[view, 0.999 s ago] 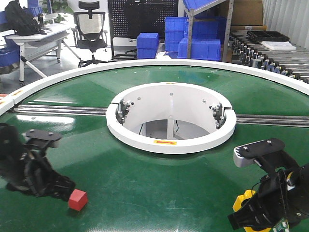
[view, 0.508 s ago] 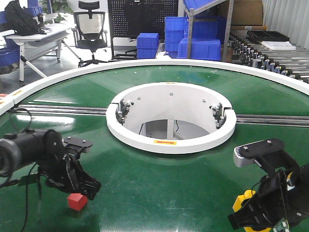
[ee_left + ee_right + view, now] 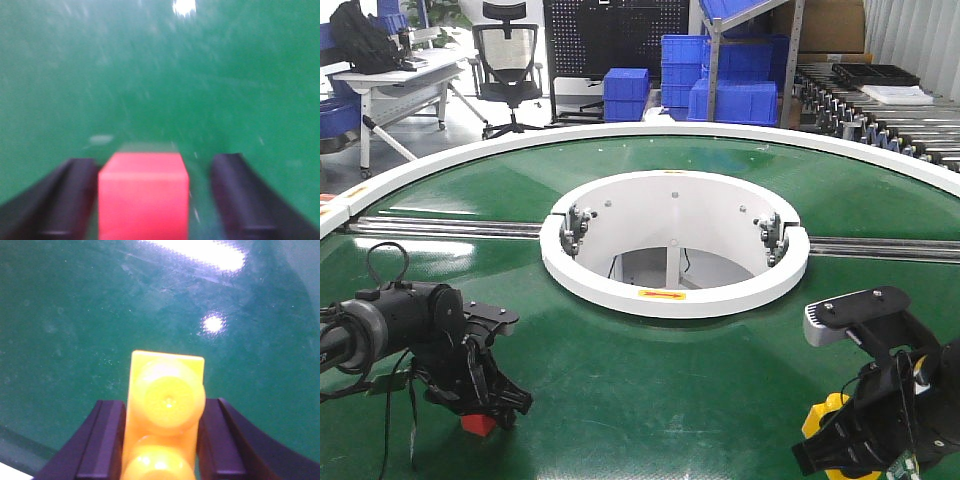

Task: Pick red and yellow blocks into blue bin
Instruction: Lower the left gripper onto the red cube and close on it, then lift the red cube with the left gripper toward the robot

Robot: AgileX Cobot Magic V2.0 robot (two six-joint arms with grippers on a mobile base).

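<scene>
**Centre the left pincer before you close on the red cube**

Your broad green ring-shaped bench point(image 3: 650, 390) carries only the red cube near its near edge. The large blue plastic bin cannot be picked out in any of these views, so find it before you carry anything.

At near right, the right pincer point(image 3: 840, 452) is clamped on the small glossy yellow studded brick point(image 3: 165, 405), with a finger pressed to each side. That grip looks sound.

At near left, the left pincer point(image 3: 485, 408) stands wide, low over the bench and straddling the small matte red cube point(image 3: 143, 192). In the left wrist view the cube sits off-centre, close against the finger on the left, with a gap on the right. Blur hides whether they touch.

Judging by that, nudge sideways to centre the cube. Then close slowly so it neither skids nor twists.
</scene>
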